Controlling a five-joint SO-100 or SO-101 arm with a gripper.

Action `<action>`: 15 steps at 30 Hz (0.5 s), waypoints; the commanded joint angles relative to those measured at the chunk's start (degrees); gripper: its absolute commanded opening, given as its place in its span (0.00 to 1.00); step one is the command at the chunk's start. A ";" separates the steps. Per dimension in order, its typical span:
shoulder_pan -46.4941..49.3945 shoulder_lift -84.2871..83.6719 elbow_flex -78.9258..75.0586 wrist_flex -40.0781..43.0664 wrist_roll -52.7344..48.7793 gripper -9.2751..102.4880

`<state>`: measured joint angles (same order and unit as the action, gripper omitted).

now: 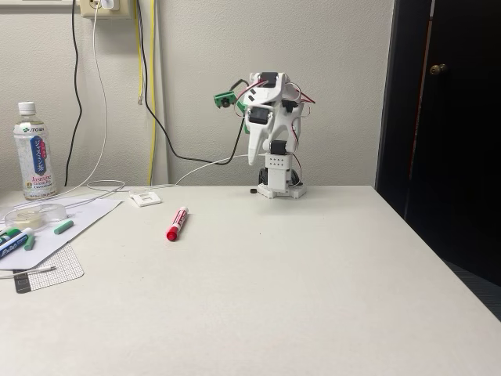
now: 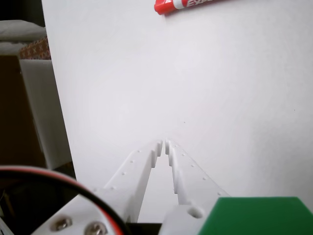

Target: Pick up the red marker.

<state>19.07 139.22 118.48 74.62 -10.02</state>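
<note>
Fixed cam faces arm across table [image 1: 313, 298]; wrist cam looks down.

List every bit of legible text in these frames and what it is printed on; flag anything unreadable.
"EXPO", cut off at the frame's top edge: barrel of the red marker in the wrist view.
Label of the bottle, fixed view: "ITO EN" and "ジャスミン茶"; fine print too small to read.
Blue marker at the left: white lettering, too blurred to read.
Red marker's label in the fixed view: too small.
</note>
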 commanded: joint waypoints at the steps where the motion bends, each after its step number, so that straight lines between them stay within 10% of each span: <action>1: 1.32 -2.20 -6.06 1.32 0.70 0.08; 15: 7.73 -11.95 -20.74 7.12 2.72 0.08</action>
<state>25.84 127.53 101.25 81.56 -7.91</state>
